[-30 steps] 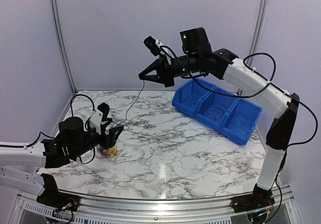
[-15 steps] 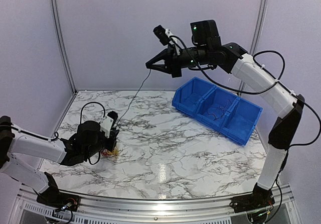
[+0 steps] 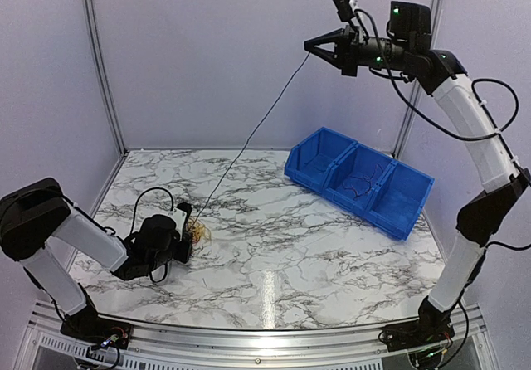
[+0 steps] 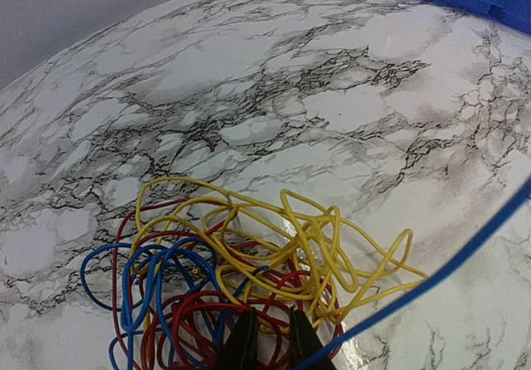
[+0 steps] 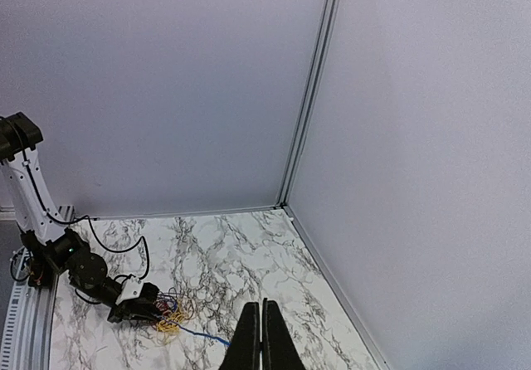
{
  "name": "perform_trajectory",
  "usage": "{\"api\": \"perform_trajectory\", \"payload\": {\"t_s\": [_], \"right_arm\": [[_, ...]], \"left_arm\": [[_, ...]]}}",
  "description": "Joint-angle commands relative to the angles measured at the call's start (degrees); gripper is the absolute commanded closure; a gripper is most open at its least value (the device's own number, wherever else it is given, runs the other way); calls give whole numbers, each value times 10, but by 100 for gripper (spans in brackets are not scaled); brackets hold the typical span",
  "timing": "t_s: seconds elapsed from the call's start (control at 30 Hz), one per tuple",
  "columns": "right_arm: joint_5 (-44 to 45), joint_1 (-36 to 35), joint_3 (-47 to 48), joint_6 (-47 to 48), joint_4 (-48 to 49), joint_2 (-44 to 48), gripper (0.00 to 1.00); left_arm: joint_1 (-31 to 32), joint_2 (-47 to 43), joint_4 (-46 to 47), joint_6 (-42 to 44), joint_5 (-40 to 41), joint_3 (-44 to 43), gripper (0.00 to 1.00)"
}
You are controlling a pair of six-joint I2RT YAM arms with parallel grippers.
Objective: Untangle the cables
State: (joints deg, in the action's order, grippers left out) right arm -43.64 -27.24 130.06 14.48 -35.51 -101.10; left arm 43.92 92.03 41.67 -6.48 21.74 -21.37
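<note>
The right gripper (image 3: 319,46) is hanging high above the far part of the table (image 3: 274,254), and its fingers are pressing together on the end of one blue cable (image 3: 249,140). I judge that it is holding this end so high in order to make the strand run straight and tight down to the left, so that it can slide out from the other loops.

The cables (image 4: 232,287) are lying in one small heap at the near left of the table. The left gripper (image 4: 270,338) is pushing down on the near edge of this heap with its fingers almost fully clenched. It is probably pinching some red strands, but the tips are ending at the picture edge. In my judgement it is working as an anchor, so that the heap is not following the pulled strand.

Counting now: three colours are showing in the heap, blue, red and yellow, and one blue strand is leaving it. How many separate wires each colour is making, I cannot tell. One blue bin (image 3: 390,216) with three compartments is standing at the far right, well apart from the heap.
</note>
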Motion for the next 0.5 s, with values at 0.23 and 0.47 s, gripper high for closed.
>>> {"api": "perform_trajectory", "payload": {"t_s": [0.23,0.47], "right_arm": [[-56,150,83,-71,64,54,100],[-74,246,49,-123,131,70,100]], "left_arm": [[-9,69,23,-53,21,22,87],[-9,70,29,-61,20,25,86]]}}
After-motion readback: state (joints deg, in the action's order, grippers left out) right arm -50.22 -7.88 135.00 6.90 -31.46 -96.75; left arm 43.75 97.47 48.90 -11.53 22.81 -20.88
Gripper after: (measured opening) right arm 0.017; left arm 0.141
